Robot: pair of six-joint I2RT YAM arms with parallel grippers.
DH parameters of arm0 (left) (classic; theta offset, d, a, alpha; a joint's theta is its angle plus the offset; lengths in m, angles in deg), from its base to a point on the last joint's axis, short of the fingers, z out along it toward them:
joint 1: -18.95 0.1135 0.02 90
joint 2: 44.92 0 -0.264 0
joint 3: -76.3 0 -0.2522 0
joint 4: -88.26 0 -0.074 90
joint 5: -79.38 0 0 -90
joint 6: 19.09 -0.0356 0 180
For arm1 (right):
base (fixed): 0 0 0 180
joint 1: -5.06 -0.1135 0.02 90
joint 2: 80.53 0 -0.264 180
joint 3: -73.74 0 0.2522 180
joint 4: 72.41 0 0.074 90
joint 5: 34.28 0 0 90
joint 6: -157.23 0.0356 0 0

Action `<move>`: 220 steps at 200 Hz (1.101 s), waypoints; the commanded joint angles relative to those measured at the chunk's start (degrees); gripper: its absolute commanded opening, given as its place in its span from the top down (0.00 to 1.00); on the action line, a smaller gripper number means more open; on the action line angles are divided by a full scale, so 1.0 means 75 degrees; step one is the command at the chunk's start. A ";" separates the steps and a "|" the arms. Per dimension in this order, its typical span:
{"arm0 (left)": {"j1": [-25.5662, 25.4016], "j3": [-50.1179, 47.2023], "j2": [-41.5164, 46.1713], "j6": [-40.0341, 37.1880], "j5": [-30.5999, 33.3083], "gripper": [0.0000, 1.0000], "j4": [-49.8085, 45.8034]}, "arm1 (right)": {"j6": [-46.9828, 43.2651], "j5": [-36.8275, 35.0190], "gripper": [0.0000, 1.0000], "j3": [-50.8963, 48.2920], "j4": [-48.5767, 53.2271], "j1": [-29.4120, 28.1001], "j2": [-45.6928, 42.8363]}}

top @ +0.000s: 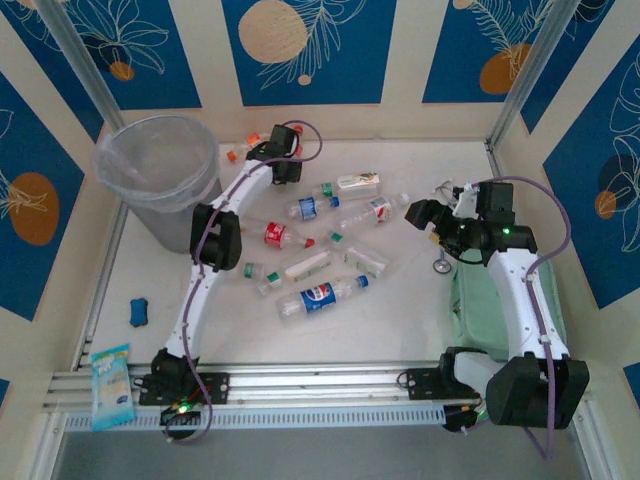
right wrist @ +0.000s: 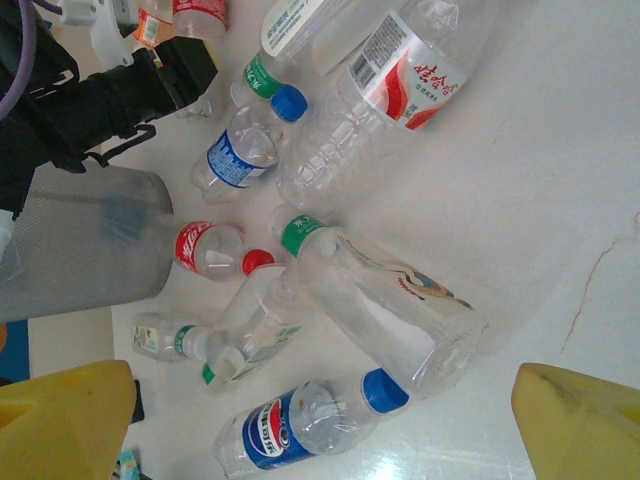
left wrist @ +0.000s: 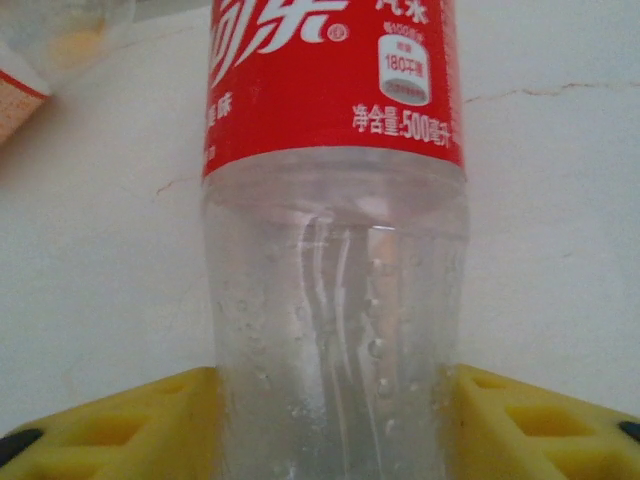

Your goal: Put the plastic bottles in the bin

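My left gripper [top: 262, 150] reaches to the far side of the table, just right of the bin [top: 110, 160]. In the left wrist view its yellow pads [left wrist: 110, 430] press both sides of a clear bottle with a red label [left wrist: 335, 90] lying on the table. My right gripper [top: 425, 215] hovers open to the right of the pile, with nothing between its fingers [right wrist: 575, 425]. Several plastic bottles lie loose mid-table: a Pepsi bottle [top: 320, 297], a red-capped bottle [top: 280, 235], a blue-labelled bottle [top: 310, 207] and a large green-capped bottle [right wrist: 385, 300].
A pale green case [top: 480, 310] lies under the right arm. A small blue object [top: 138, 311] sits at the left and a blue packet [top: 110, 385] on the front rail. A small metal piece [top: 441, 265] lies by the case. Walls enclose the table.
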 commanded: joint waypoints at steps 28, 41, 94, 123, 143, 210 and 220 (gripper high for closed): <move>0.0022 -0.0362 0.0772 -0.0182 -0.0270 0.55 0.0120 | -0.0049 0.0156 0.03 -0.0110 0.0059 0.0032 -0.0047; -0.0009 -0.0534 0.1088 -0.0278 -0.0395 0.56 0.0247 | -0.0016 0.0153 0.03 -0.0084 0.0033 0.0032 -0.0048; -0.0320 -0.0623 0.2579 -0.0492 -0.0605 0.66 0.0014 | 0.0147 0.0142 0.04 -0.0014 -0.0053 -0.0003 -0.0002; -0.0432 -0.0604 0.3548 -0.0622 -0.0654 0.73 -0.0519 | 0.0184 0.0112 0.04 0.0088 -0.0024 -0.0027 0.0021; -0.0444 -0.0601 0.4241 -0.0851 -0.0481 0.83 -0.1095 | 0.0196 0.0077 0.04 0.0161 -0.0033 -0.0059 0.0040; -0.0236 -0.0359 0.6184 -0.1789 -0.0034 1.00 -0.3687 | 0.0551 0.0046 0.04 0.0355 -0.0765 -0.0350 0.0723; -0.0077 -0.0266 0.6371 -0.1865 0.0031 1.00 -0.4174 | 0.0643 0.0082 0.04 0.0383 -0.0952 -0.0435 0.0883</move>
